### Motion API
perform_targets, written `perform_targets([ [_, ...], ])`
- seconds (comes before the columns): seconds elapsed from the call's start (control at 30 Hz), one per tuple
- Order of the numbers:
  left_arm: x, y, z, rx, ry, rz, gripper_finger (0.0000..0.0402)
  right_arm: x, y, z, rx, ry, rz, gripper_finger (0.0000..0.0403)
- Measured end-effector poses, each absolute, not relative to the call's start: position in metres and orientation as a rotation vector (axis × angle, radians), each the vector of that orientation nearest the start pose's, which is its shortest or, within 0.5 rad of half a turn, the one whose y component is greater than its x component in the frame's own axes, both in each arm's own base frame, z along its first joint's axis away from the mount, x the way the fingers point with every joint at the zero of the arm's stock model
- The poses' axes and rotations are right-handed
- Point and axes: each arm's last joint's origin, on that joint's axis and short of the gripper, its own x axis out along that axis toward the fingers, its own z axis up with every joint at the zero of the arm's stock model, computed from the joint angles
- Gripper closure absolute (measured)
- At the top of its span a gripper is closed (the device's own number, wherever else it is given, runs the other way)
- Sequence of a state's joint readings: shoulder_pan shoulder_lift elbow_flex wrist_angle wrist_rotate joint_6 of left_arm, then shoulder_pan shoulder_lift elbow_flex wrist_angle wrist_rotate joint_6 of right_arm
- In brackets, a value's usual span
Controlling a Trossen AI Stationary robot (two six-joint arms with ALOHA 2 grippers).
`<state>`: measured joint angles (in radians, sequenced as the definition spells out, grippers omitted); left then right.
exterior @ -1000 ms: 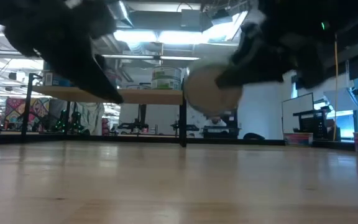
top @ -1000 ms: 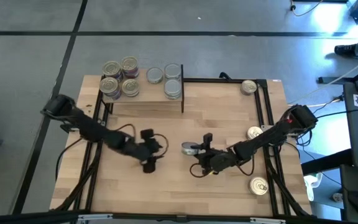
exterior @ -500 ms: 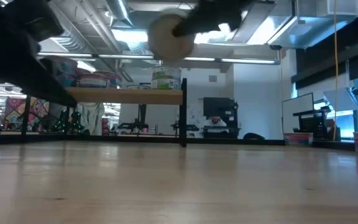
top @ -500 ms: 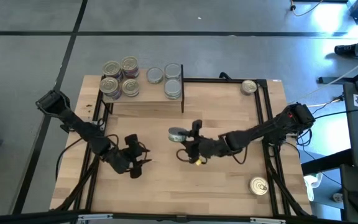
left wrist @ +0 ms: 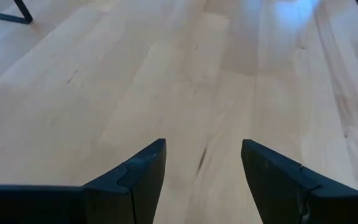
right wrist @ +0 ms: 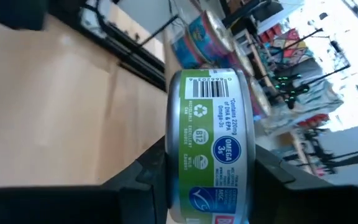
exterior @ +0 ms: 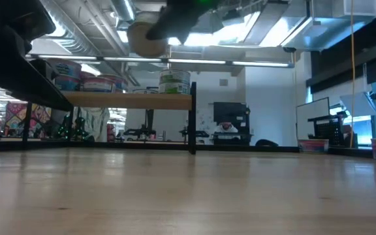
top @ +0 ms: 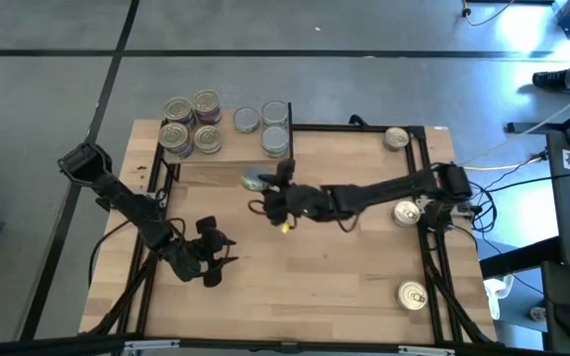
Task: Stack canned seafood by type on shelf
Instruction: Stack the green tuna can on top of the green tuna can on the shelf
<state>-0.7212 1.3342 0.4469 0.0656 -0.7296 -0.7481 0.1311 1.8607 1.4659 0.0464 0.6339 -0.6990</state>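
Note:
My right gripper (top: 263,190) is shut on a green-labelled tin (right wrist: 207,143) of canned seafood, held in the air just in front of the shelf (top: 228,158). In the low view this tin (exterior: 145,36) hangs above the level of the shelf plank (exterior: 129,99). On the shelf, gold-topped tins (top: 191,122) stand grouped at the left and silver-topped tins (top: 276,129) at the right, some of them stacked. My left gripper (left wrist: 204,168) is open over bare tabletop near the left front (top: 211,259), with nothing between its fingers. My right gripper pinches the tin between its two fingers, one on each flat end, at the rims (right wrist: 173,152). The curved label wall faces the wrist camera. The fingers reach out nearly level from the table's right side. The tin is lifted clear of table and shelf.
Three loose gold-topped tins lie on the table's right side: one at the far right (top: 396,138), one mid right (top: 407,211), one near right (top: 413,294). The shelf's black post (exterior: 192,124) stands at its right end. The table's middle is bare wood.
My right gripper has carried the tin up and toward the table's far left, from mid-table to just in front of the shelf, rolling as it went. My left gripper has drawn back toward the table's left and near edges, staying open.

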Motion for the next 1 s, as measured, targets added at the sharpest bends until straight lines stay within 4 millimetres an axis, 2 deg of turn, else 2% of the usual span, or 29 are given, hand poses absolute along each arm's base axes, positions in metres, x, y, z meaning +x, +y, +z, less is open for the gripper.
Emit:
perform_targets([
  [0.2, 0.179, -0.131, 0.149, -0.125, 0.562, 0.207, 0.0194, 0.452, 0.019, 0.290, -0.873, 0.493, -0.349, 0.0263],
  [0.33, 0.177, -0.132, 0.181, -0.081, 0.546, 0.173, 0.0194, 0.452, 0.020, 0.287, -0.869, 0.556, -0.344, 0.0263],
  [0.5, 0.169, -0.122, 0.236, 0.033, 0.450, 0.181, 0.0194, 0.442, 0.042, 0.275, -0.790, 0.664, -0.268, 0.0263],
  [0.6, 0.165, -0.113, 0.251, 0.143, 0.389, 0.207, 0.0194, 0.436, 0.058, 0.268, -0.729, 0.708, -0.194, 0.0263],
  [0.8, 0.170, -0.099, 0.256, 0.232, 0.390, 0.257, 0.0194, 0.433, 0.077, 0.262, -0.645, 0.706, -0.098, 0.0263],
  [1.0, 0.180, -0.086, 0.256, 0.235, 0.419, 0.247, 0.0194, 0.436, 0.075, 0.266, -0.630, 0.657, -0.110, 0.0263],
])
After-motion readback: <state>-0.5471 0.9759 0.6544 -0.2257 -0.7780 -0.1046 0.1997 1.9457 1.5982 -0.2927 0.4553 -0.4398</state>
